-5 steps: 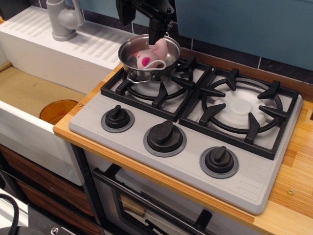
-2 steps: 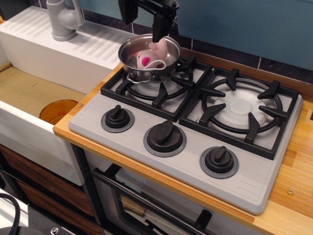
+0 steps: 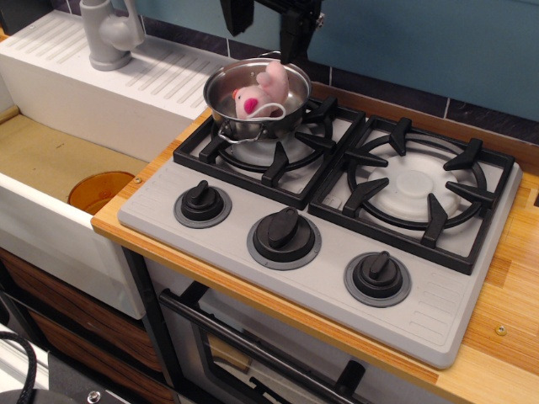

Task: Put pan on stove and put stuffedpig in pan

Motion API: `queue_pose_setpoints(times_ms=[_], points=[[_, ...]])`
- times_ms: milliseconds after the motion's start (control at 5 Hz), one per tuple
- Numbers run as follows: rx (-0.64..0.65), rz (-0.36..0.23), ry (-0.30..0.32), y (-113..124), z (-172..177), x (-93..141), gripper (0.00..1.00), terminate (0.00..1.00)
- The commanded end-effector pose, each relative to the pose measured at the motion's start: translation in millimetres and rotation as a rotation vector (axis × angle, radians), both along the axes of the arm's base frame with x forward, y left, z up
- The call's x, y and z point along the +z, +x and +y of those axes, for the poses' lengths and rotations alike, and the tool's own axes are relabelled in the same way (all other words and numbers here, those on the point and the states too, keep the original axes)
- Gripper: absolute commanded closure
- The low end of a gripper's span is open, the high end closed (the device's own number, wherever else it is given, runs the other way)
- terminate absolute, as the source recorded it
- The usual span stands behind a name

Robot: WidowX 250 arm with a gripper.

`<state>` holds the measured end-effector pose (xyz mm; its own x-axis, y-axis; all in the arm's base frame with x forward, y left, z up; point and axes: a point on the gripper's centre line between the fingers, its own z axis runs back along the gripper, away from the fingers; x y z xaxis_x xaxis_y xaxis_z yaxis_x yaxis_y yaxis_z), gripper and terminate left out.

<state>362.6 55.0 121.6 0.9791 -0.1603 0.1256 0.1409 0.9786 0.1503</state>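
Stuffedpig (image 3: 259,95) in pan (image 3: 226,107) — gripper (image 3: 268,21) above.

In the upper left of the frame, a shiny silver pan (image 3: 253,105) held a pale pink stuffedpig (image 3: 259,93) with a bright pink snout, on a light grey stove (image 3: 210,244) with black grates, white discs and black knobs.

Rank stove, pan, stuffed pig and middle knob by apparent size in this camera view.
1. stove
2. pan
3. middle knob and stuffed pig: look alike; the knob is nearer the camera, so unranked.
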Motion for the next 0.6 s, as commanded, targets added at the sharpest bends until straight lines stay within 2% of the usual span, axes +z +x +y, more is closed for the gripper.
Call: queue_pose_setpoints(times_ms=[0, 200, 400], points=[[-0.010, -0.031, -0.026, 12.3, -12.8, 17.8, 0.00, 0.00], [-0.022, -0.006, -0.053, 13.5, -18.0, 16.2, 0.00, 0.00], [-0.039, -0.010, -0.050, 15.0, -20.4, 9.8, 0.00, 1.00]])
